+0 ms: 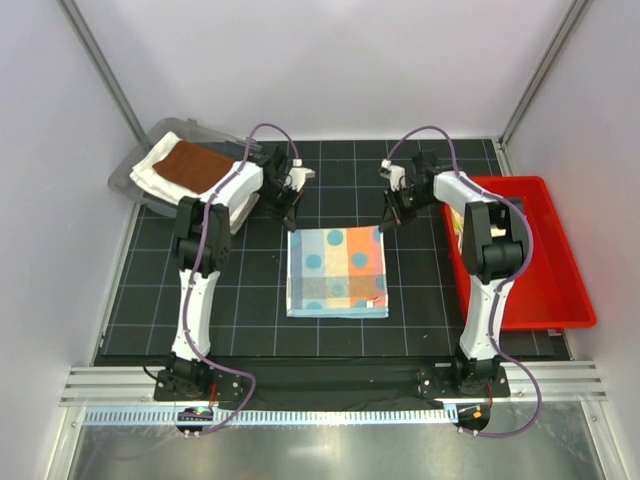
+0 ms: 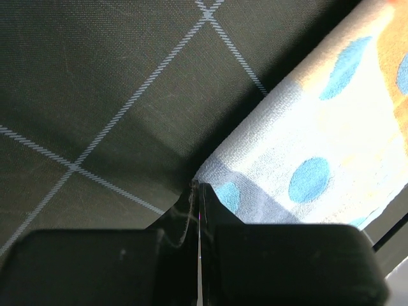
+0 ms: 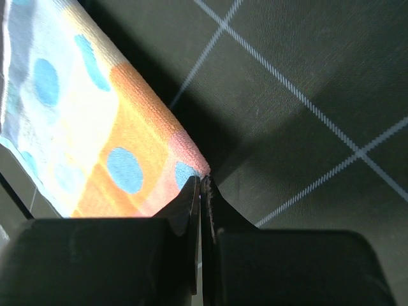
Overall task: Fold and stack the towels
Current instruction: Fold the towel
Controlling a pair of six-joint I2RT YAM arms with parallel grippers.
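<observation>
Nubbly cloth towel (image 1: 336, 272), matt woven mat (image 1: 420, 300)

We find a folded towel (image 1: 336, 272) centred on the mat (image 1: 240, 300), stacked towels (image 1: 185, 168) on a tray (image 1: 190, 126) far-left, a bin (image 1: 572, 300) right.

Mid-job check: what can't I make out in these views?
Wrist views: whether the left hand and right hand pinch corners of the dotted towel; their shut tips hide it.
Top view: contents of the red bin, behind the right arm.
Top view: layers under the brown towel, too small.
</observation>
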